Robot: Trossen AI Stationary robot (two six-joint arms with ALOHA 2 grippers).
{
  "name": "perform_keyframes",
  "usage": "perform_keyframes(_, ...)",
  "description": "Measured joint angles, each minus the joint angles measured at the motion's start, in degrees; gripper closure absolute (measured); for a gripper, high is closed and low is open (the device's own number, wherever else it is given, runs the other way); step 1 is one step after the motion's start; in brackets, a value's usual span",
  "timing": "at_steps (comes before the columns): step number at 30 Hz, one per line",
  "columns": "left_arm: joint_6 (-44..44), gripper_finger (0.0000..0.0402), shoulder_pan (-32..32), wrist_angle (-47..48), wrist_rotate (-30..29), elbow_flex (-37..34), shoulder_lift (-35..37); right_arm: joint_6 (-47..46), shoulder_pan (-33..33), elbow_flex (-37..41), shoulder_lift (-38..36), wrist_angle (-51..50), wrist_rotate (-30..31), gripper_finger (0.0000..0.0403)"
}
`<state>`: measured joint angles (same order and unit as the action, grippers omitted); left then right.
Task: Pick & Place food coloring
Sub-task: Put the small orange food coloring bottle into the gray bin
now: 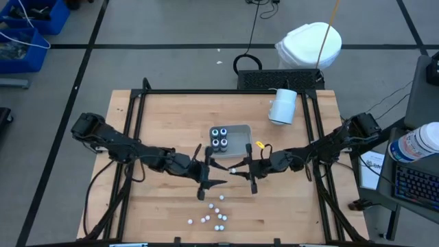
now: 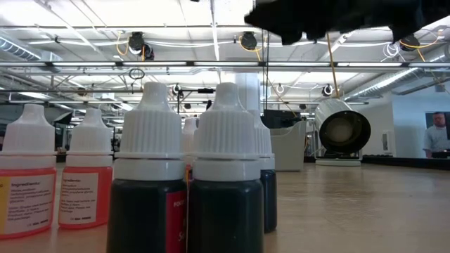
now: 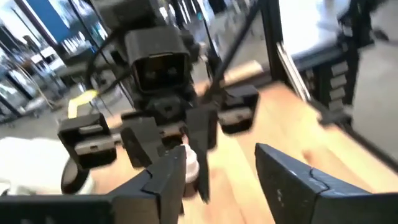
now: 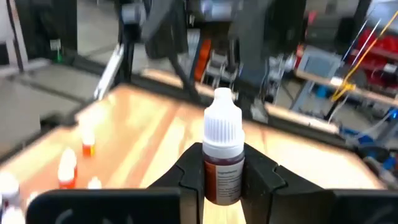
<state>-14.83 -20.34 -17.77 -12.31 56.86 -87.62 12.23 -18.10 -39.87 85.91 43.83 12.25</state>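
Right wrist view: the right hand grips a small bottle upright, facing the left hand, whose fingers gape empty just beside it near the table's middle.

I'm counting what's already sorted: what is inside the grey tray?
Four dark bottles stand clustered in the grey tray's left half; the right half shows bare. The tray floor under the bottles is hidden.

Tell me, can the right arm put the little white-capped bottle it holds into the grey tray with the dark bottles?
Probably yes. The right gripper grips the small white-capped bottle just in front of the grey rectangular tray, whose right half looks empty. The left gripper, jaws open, sits close alongside, not between.
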Motion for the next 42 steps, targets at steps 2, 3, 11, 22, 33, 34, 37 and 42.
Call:
perform_keyframes(2,0.24,0.0194,-0.23,5.61,-0.44,0.79,0.82,-1.26,0.86,-0.79,0.00,-4.70,-0.35,0.0347)
perform_keyframes(3,0.41,0.0191,-0.44,8.33,-0.95,1.49,1.00,-2.07,1.29,-1.63,0.01,-7.34,-0.63,0.0347)
perform_keyframes(11,-0.37,0.0188,-0.55,31.61,-1.74,12.51,-2.48,-5.65,1.11,-5.71,0.02,-17.54,-5.11,0.0347)
perform_keyframes(22,-7.74,0.0188,-1.27,42.73,-5.60,26.88,-14.00,-8.02,1.09,-5.71,0.03,-18.22,-9.53,0.0348)
perform_keyframes(33,0.10,0.0188,0.65,49.72,-10.26,37.67,-17.87,-7.91,1.28,-5.71,0.07,-19.22,-9.25,0.0343)
perform_keyframes(34,1.73,0.0188,1.01,50.69,-9.63,38.46,-17.87,-7.67,1.30,-5.71,0.07,-19.27,-9.23,0.0343)
perform_keyframes(37,6.82,0.0188,2.16,54.62,-7.83,40.55,-17.87,-7.16,1.28,-5.71,0.07,-19.48,-9.22,0.0343)
perform_keyframes(42,11.48,0.0188,3.26,58.11,-2.70,41.13,-17.90,-6.81,1.37,-5.71,0.07,-19.53,-9.02,0.0341)
